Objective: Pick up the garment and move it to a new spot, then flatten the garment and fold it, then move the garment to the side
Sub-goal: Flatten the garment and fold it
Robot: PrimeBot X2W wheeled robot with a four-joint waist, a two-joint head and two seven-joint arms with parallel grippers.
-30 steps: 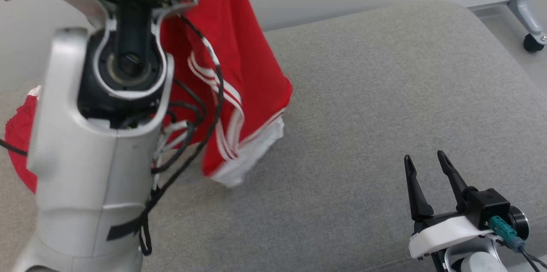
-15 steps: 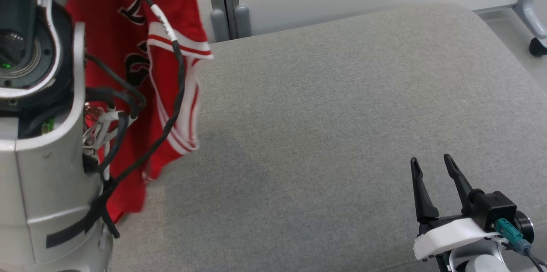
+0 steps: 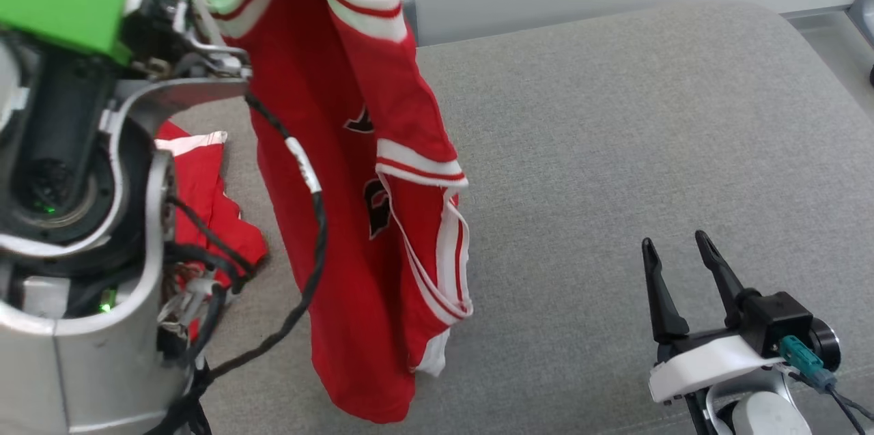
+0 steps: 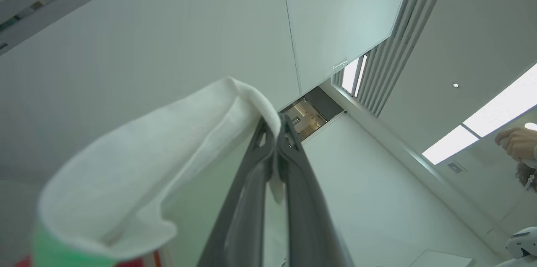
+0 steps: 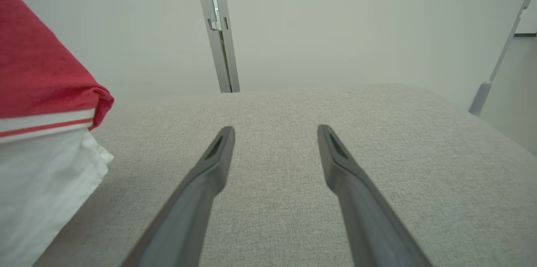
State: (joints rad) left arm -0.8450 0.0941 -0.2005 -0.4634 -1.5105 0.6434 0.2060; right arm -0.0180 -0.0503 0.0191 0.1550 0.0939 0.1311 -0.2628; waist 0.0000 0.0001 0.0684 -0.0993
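The garment [image 3: 355, 182], a red jersey with white trim and dark numbers, hangs in a long drape over the grey cushion [image 3: 614, 148]; its lower end is near the front edge. Another red fold [image 3: 205, 203] lies on the cushion behind my left arm [image 3: 82, 216]. In the left wrist view my left gripper [image 4: 275, 126] points a little above level, shut on the garment's white hem [image 4: 176, 141]. My right gripper [image 3: 676, 250] stands open over the cushion at the lower right with nothing between its fingers [image 5: 218, 154]. The garment's red and white edge [image 5: 42, 74] hangs to their left.
A grey upright post [image 5: 218, 28] stands behind the cushion against a pale wall. A table leg [image 3: 862, 8] shows at the far right. A person's hand [image 4: 518, 141] is at the right edge of the left wrist view. The cushion's right half is bare.
My left arm has swung with the garment: it hung mid-view, went left, and now drapes lower near the middle. The right gripper has stayed open in about the same place.
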